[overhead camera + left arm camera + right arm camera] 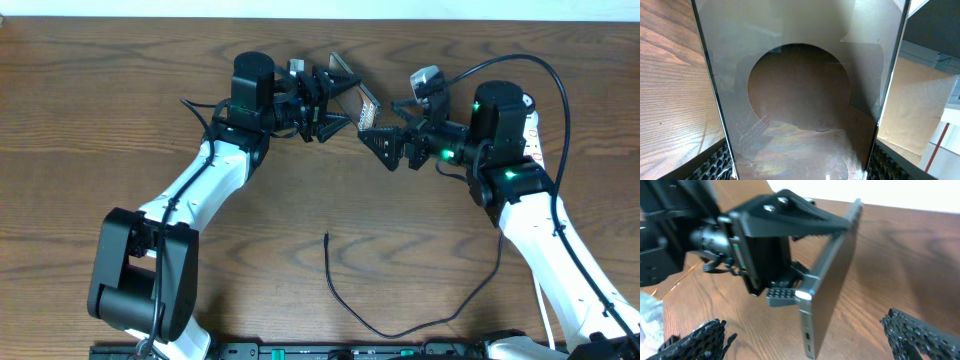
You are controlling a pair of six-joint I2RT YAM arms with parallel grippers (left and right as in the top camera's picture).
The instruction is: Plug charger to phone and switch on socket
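My left gripper is shut on the phone and holds it on edge, tilted, above the back middle of the table. In the left wrist view the phone's glossy brownish face fills the space between my fingers. My right gripper stands open just right of the phone. In the right wrist view the phone's lower end with its port sits between the wide-apart jaws of my right gripper. The charger, a thin black cable, lies loose on the table with its tip pointing away from me. The socket is mostly hidden behind my right arm.
The left gripper's black body fills the upper left of the right wrist view. The charger cable loops along the front of the table and up toward the right arm. Bare wood lies to the left.
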